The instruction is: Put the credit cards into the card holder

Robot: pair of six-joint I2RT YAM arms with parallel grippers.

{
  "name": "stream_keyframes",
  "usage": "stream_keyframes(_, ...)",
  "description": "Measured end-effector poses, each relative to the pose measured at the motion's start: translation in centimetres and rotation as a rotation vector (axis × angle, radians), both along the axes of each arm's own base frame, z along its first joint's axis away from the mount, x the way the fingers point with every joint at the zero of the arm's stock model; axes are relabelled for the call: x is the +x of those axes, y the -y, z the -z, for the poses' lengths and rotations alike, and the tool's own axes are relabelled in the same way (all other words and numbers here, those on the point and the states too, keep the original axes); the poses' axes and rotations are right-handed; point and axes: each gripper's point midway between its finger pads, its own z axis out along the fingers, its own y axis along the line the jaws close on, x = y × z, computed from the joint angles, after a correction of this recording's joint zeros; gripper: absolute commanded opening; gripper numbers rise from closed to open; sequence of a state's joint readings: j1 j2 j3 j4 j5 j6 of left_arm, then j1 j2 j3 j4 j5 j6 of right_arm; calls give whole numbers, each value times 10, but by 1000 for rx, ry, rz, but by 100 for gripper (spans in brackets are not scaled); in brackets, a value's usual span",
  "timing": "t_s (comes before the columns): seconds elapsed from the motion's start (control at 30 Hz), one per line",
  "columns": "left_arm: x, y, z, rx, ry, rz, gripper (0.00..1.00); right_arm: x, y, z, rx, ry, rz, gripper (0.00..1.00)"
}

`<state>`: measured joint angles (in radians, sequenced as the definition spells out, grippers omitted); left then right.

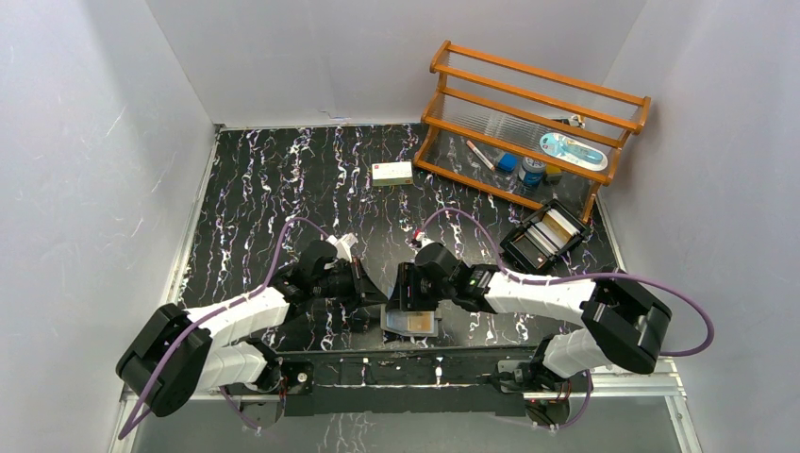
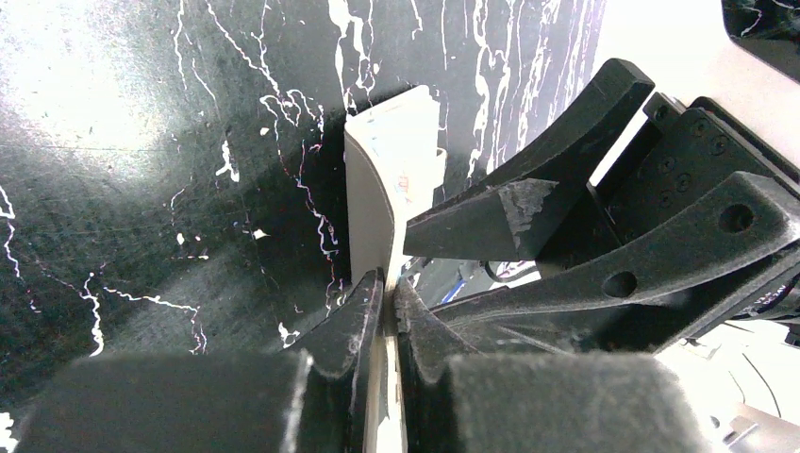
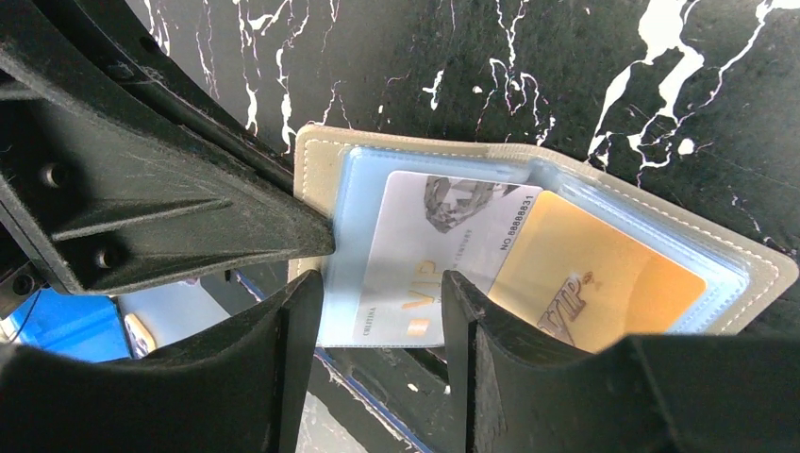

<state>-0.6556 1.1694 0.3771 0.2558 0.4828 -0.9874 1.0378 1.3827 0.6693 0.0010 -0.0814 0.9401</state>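
Observation:
The card holder (image 3: 321, 160), grey-taupe with a light blue inside, lies open near the table's front edge (image 1: 411, 326). Two credit cards sit in its blue sleeves: a pale white-grey one (image 3: 443, 236) and a tan one (image 3: 594, 274). My left gripper (image 2: 389, 288) is shut on the holder's edge, and the flap (image 2: 370, 189) stands edge-on in the left wrist view. Just over the white card's lower edge my right gripper (image 3: 377, 307) hangs open, gripping nothing. The two grippers meet tip to tip over the holder (image 1: 391, 302).
A black open-topped tray (image 1: 547, 236) with more cards sits at the right. Behind it stands a wooden rack (image 1: 533, 123) holding small items. A white box with a red mark (image 1: 391, 173) lies at the back middle. White walls close in the table.

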Motion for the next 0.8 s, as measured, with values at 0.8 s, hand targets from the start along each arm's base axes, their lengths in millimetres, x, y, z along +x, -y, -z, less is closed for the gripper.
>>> stream_keyframes(0.8,0,-2,-1,6,6,-10,0,2,-1,4,-39,-6,10,53)
